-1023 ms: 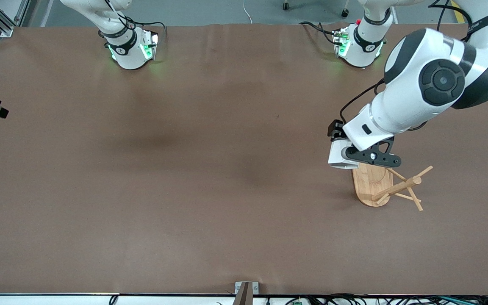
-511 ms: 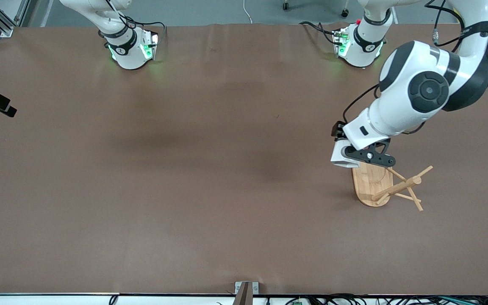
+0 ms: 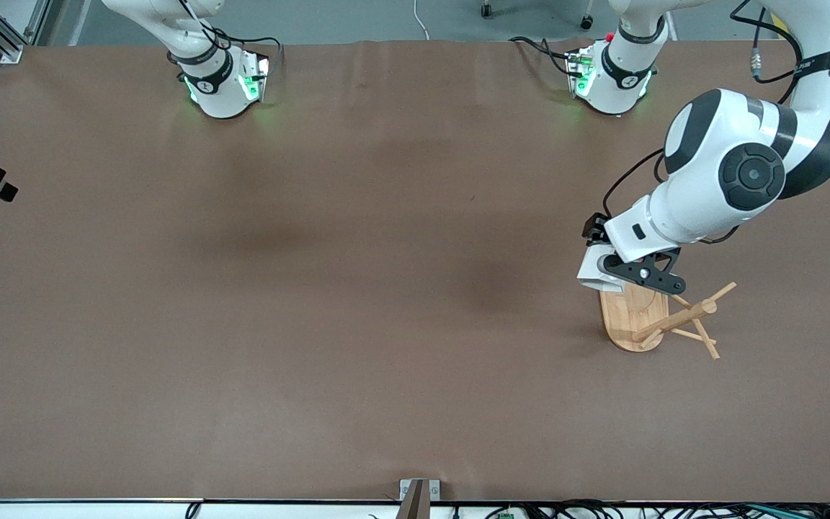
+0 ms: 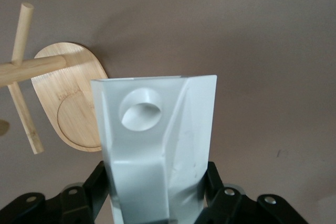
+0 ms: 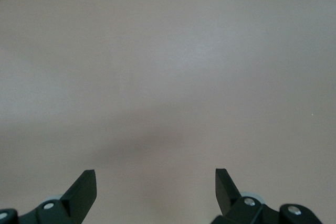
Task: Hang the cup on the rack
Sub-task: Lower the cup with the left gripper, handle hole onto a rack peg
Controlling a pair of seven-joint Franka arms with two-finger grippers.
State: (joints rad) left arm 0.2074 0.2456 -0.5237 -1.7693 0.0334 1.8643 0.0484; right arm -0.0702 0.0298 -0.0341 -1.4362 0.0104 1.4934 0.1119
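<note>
My left gripper [image 3: 614, 274] hangs over the end of the rack's oval base that lies farther from the front camera, shut on the white faceted cup [image 3: 591, 274]. In the left wrist view the cup [image 4: 157, 140] sticks out from between the black fingers [image 4: 97, 184], its blocky handle with the round hole facing the camera. The bamboo rack [image 3: 663, 321] stands toward the left arm's end of the table; its base [image 4: 68, 98] and a thin peg [image 4: 22, 103] lie just beside the cup. My right gripper [image 5: 156, 192] is open over bare table with nothing between its fingers.
The brown table [image 3: 357, 288] spreads wide around the rack. The two arm bases [image 3: 220, 83] [image 3: 609, 79] stand along the edge farthest from the front camera. A small metal bracket [image 3: 418, 494] sits at the nearest edge.
The left gripper with the cup has shifted a little toward the rack's post and slightly lower. The right gripper stays open and the rack has not moved.
</note>
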